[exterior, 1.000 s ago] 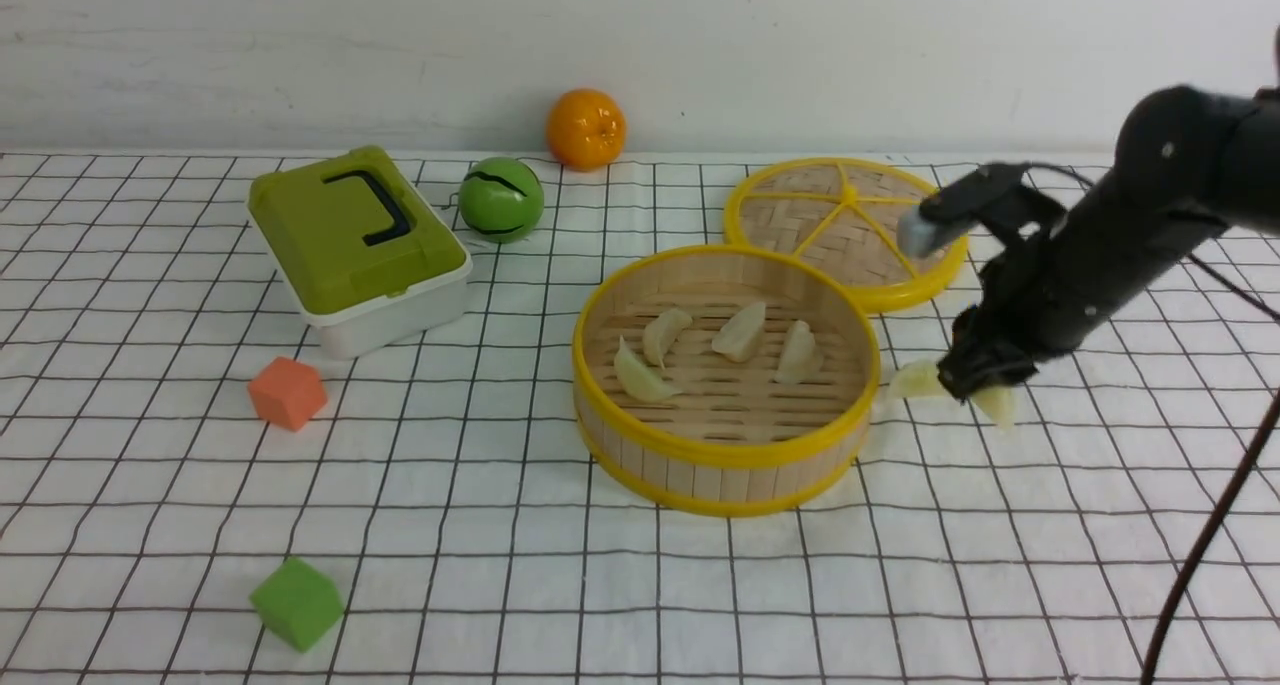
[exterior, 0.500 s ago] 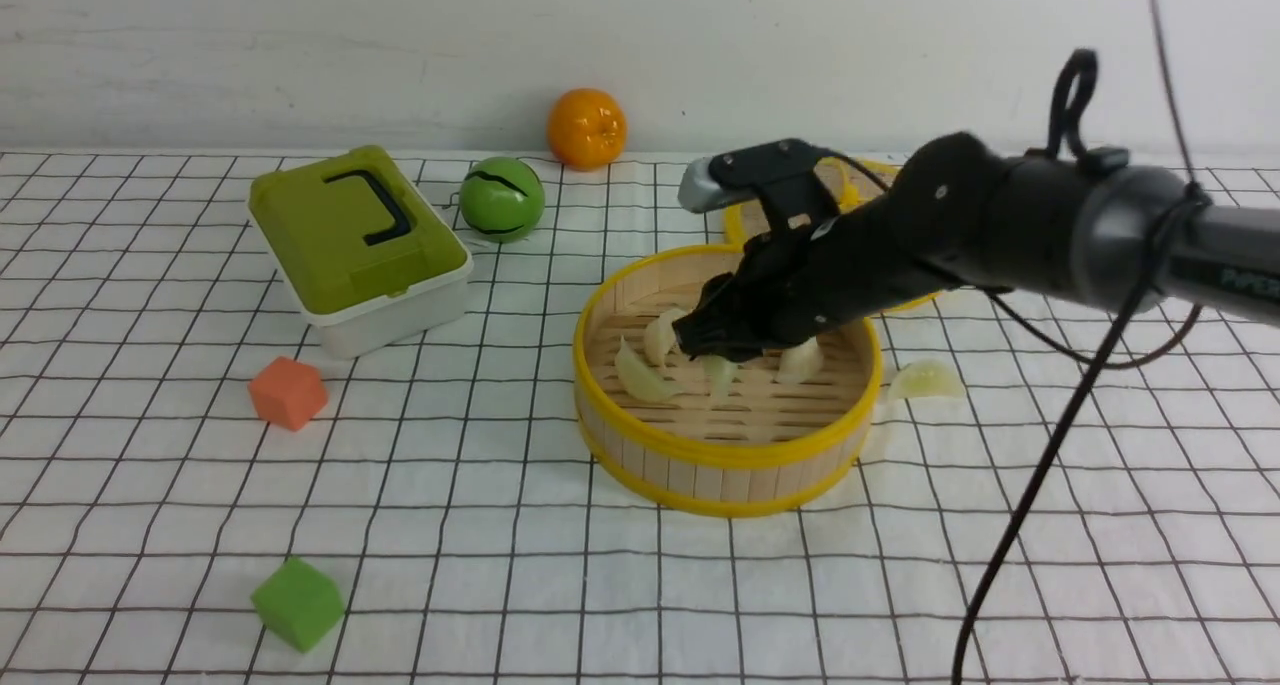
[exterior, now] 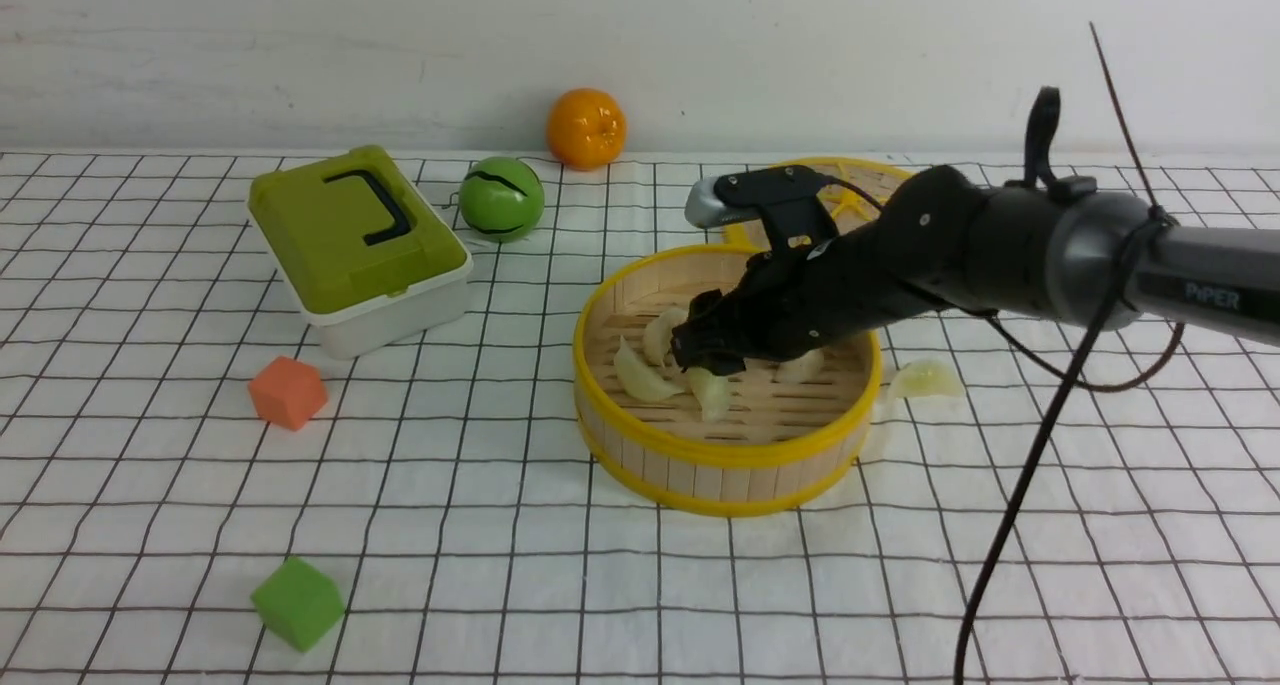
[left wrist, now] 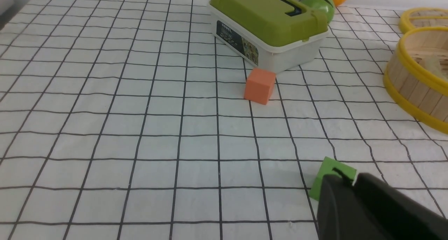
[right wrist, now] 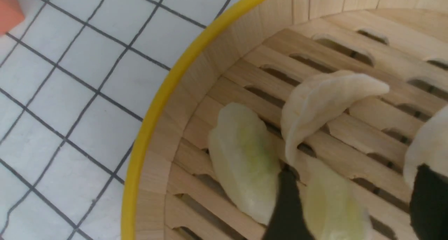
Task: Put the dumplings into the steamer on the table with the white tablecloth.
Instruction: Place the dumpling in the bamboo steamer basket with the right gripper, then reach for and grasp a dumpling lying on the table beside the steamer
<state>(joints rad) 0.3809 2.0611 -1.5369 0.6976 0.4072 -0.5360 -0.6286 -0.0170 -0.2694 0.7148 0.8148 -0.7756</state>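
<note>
— Glossy cream dumplings (exterior: pixel 640 375): how will they handle?
— Light, stiff and slippery, I'd judge. Pinch one across its fat middle, not the thin curved edge.
— How many?
— Five show: four in the steamer (exterior: pixel 725 453), and one stray dumpling (exterior: pixel 925 378) on the cloth (exterior: pixel 450 525) just beside it. The arm may hide more.
— And the jaws?
— On the right gripper (exterior: pixel 708 363) they stand apart over the steamer floor, a dumpling lying loose between them. The left gripper (left wrist: pixel 350 194) shows only a dark edge above the surface (left wrist: pixel 140 128); it is shut.
</note>
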